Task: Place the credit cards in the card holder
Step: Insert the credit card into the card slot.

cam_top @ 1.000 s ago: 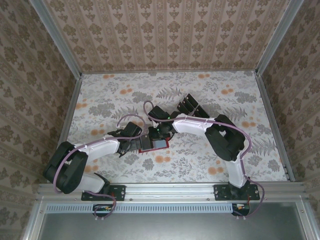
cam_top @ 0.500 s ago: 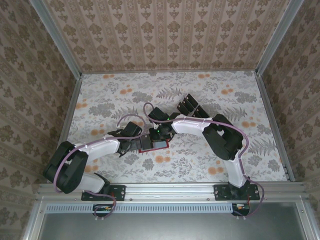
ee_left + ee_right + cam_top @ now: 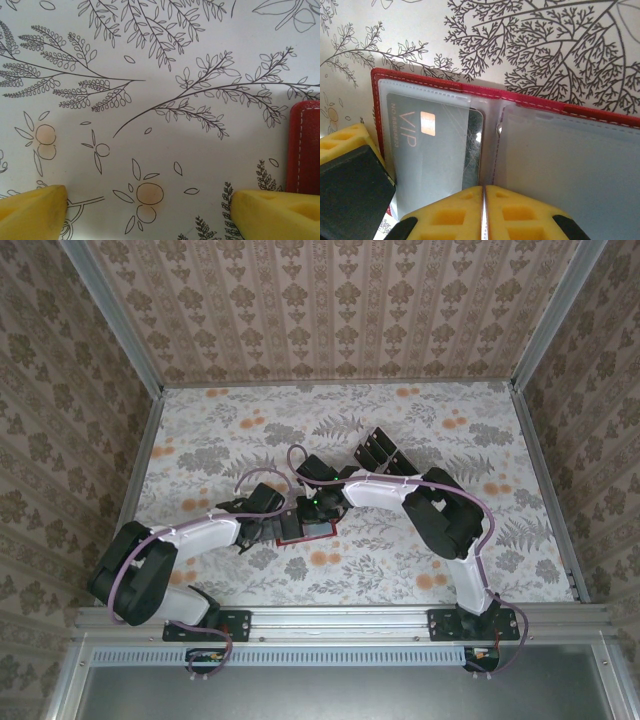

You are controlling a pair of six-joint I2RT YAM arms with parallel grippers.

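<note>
The card holder lay open and flat on the floral table cover, directly under the right claw. That claw's two yellow fingers were pressed together with only a thin seam between them. They sat over the near edge of the holder, at the fold between its two halves. Whether they touched it could not be told.

One credit card sat in the left sleeve, pale "VIP" lettering and a chip showing through the frosted plastic. Its dark glossy right edge stood bare beyond the sleeve. Another yellow finger, with a black block beside it, covered the holder's near left corner.

The left wrist view gave only a strip of the holder, red leather-like material with a line of white stitching and a rounded corner. It lay just beyond the right fingertip of the left claw, whose yellow fingers stood wide apart over bare cover, holding nothing.

From above, the holder was a small red rectangle between the left claw and the right claw, near the middle of the table. That view also showed more black cards standing tilted further back, beside the right arm. What held them could not be made out.

The right wrist view best showed the interior: clear stitched sleeves, red rim, greyish lining.
</note>
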